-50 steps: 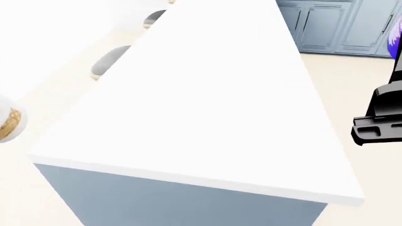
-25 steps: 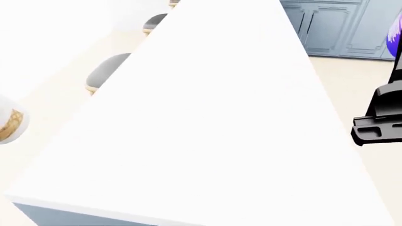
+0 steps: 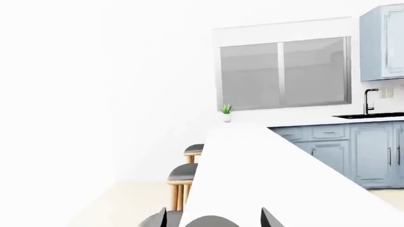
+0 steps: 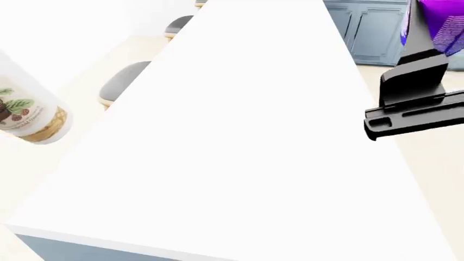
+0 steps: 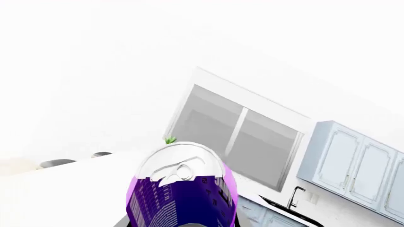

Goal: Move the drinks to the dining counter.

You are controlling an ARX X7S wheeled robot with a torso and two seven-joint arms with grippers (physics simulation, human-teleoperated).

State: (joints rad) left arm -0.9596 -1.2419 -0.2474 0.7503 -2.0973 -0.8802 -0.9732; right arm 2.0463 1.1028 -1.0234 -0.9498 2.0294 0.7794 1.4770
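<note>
**Both drinks carried in over the dining counter**

Since half a second ago both arms have swung inward: the tall white bottle with the beige-brown fruit label (image 4: pixel 29 114), then only a sliver at the left edge of the head view, now shows most of its lower body, and the black right gripper (image 4: pixel 413 103) has risen and come in over the counter's right edge, bringing more of the purple can with the silver top (image 5: pixel 181 194) into sight.

The long plain white dining counter (image 4: pixel 246 141) fills the head view, with grey round stools (image 4: pixel 123 81) along its left side. Neither drink touches it yet: the bottle hangs tilted just off the left edge, the can is held above the right side.

The can is probably light, thin-walled and smooth, so a mid-body grip with modest squeeze suits it; the right wrist view shows it upright between the jaws, which are closed on its sides. The bottle looks rigid but tall and top-heavy, so it should be set down upright.

The left gripper (image 3: pixel 211 218) shows only two dark fingertips flanking a pale rounded shape, probably the bottle, though the grip cannot be confirmed.
</note>
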